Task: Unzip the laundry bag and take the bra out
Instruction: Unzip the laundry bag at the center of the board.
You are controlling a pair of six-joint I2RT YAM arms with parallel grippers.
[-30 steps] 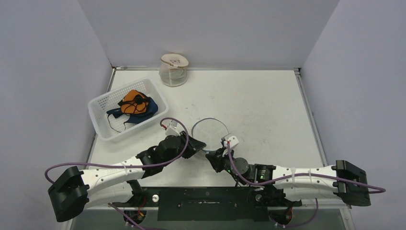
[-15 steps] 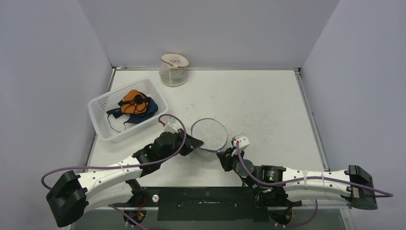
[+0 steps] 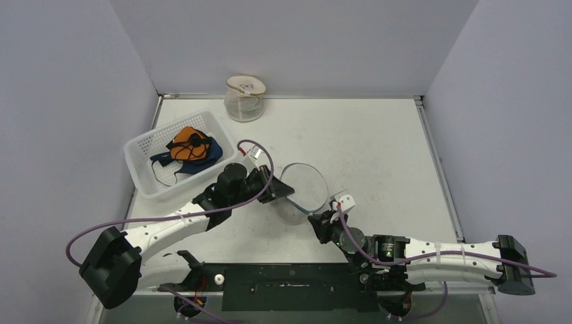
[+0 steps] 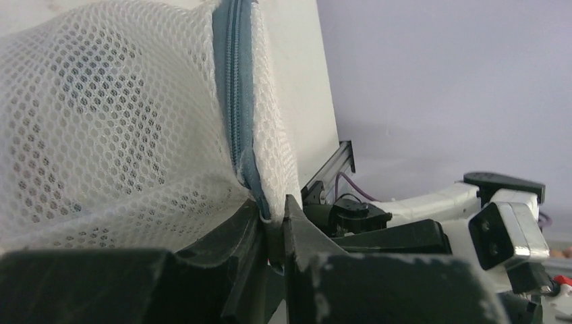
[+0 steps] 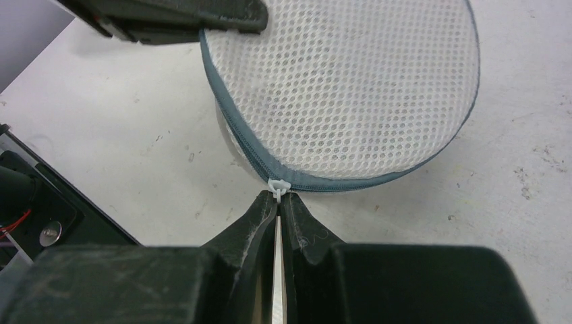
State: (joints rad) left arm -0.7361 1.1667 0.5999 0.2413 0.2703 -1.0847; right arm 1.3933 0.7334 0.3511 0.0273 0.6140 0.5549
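The laundry bag [image 3: 302, 192] is a round white mesh drum with a grey-blue zipper round its rim, tilted up off the table. It fills the left half of the left wrist view [image 4: 115, 115] and the upper middle of the right wrist view [image 5: 351, 88]. My left gripper [image 3: 278, 191] is shut on the bag's zippered edge [image 4: 251, 182] at its left side. My right gripper [image 3: 322, 219] is shut on the white zipper pull [image 5: 278, 186] at the bag's near edge. No bra shows through the mesh.
A white basket [image 3: 138, 169] at the left holds orange and blue garments [image 3: 189, 147]. A second mesh laundry bag stands at the back wall. The table's front rail lies just below both arms.
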